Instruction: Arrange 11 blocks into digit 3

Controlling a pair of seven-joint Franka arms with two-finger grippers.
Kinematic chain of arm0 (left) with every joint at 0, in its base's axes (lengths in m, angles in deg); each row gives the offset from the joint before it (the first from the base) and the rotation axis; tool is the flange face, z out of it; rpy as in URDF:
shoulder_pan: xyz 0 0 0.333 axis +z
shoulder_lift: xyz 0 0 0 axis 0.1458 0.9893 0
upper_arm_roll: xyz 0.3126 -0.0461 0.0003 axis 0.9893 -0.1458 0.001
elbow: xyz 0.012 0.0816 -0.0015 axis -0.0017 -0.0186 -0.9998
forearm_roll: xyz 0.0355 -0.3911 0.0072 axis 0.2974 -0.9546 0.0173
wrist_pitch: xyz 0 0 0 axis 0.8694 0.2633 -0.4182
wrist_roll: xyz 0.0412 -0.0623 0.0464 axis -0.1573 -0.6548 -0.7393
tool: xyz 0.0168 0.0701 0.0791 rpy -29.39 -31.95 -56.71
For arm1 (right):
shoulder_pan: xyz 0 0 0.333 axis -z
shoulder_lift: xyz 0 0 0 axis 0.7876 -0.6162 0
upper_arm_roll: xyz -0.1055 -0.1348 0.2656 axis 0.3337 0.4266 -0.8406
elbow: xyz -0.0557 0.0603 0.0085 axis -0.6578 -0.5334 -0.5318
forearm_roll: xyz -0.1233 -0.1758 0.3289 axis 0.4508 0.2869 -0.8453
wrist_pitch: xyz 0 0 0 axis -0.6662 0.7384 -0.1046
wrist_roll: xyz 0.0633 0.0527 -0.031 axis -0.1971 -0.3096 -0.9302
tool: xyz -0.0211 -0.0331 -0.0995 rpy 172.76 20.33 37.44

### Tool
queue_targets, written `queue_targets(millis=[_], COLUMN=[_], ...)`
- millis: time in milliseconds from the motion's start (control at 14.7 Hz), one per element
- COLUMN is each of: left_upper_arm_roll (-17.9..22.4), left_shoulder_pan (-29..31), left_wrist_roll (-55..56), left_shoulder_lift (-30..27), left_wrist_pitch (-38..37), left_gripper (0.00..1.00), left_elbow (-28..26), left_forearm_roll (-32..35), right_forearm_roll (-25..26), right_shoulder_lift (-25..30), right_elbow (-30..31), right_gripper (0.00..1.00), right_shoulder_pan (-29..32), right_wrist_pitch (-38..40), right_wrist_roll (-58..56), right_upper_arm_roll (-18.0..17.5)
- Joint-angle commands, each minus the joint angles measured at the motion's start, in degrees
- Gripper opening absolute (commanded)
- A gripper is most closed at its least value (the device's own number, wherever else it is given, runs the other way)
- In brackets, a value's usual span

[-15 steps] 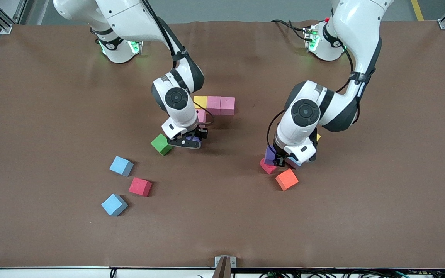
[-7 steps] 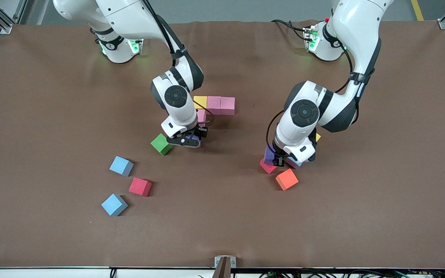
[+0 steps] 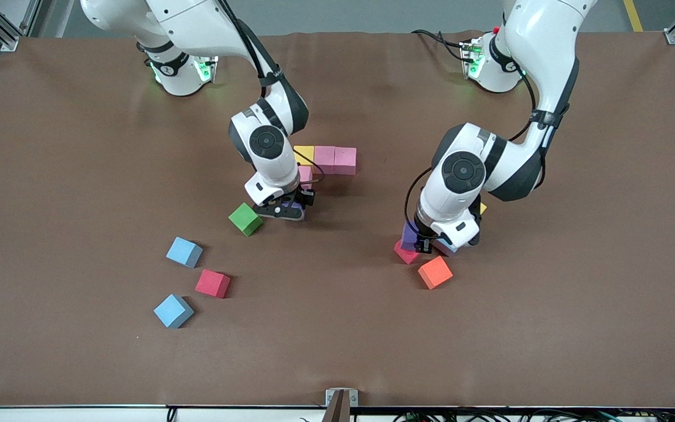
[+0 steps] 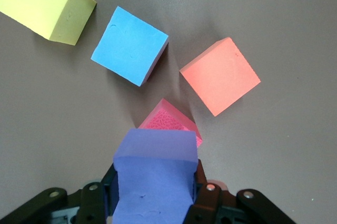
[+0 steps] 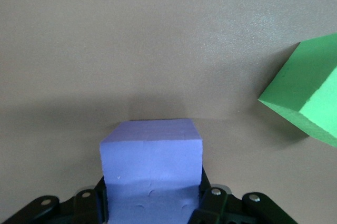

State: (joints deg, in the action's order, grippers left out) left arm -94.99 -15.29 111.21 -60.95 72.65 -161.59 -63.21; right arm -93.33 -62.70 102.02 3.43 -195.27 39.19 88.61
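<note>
My right gripper is shut on a purple block, low over the table between the green block and a pink block. That pink block touches the yellow block, which forms a row with two pink blocks; these make up the start of the digit 3. My left gripper is shut on another purple block, just over a pinkish-red block. An orange block, a light blue block and a yellow block lie around it.
Toward the right arm's end, nearer the camera, lie a light blue block, a red block and another light blue block. The green block lies close beside the right gripper. The brown table is bare toward the left arm's end.
My right gripper has shifted a little toward the pink block beside the row, carrying its purple block. The left arm has barely moved.
</note>
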Motion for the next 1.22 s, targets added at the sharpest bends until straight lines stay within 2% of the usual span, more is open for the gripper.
queue_targets(millis=[0, 1156], left_upper_arm_roll=[-0.09, -0.01], left_shoulder_pan=[0.03, 0.30], left_wrist_roll=[-0.12, -0.30], left_shoulder_lift=[0.71, 0.71], left_wrist_pitch=[-1.03, -1.03], left_gripper=[0.32, 0.32], left_elbow=[1.56, 1.56], left_forearm_roll=[-0.81, -0.72], right_forearm_roll=[-0.15, -0.15], right_shoulder_lift=[2.14, 2.22], right_elbow=[2.49, 3.28], right_gripper=[0.01, 0.01], right_shoulder_pan=[-1.13, -2.18], right_wrist_pitch=[-0.77, -0.95], right_wrist_roll=[0.95, 1.13], right_upper_arm_roll=[0.58, 0.49])
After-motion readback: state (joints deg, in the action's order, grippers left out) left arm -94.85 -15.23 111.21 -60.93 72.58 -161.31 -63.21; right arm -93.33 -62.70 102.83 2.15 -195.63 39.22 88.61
